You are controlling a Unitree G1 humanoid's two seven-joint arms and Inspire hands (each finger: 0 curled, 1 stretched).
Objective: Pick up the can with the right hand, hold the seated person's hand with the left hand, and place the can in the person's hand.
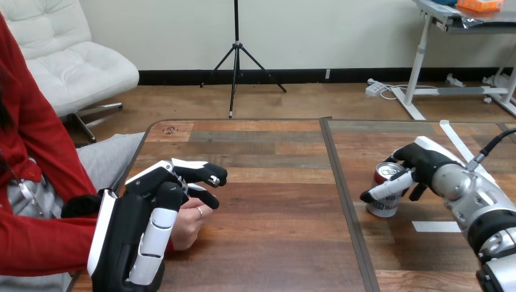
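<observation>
A brown plank counter [274,240] is being split by a dark seam [344,201]; white tape strips [435,226] are being carried at the view's right.

Nothing here can be read. The can [382,208] has red print on its white lower band, too small to read and partly covered by a finger of the right robot hand [426,163]. A round mark [169,129] on the desk's [274,182] far corner is just as illegible
</observation>
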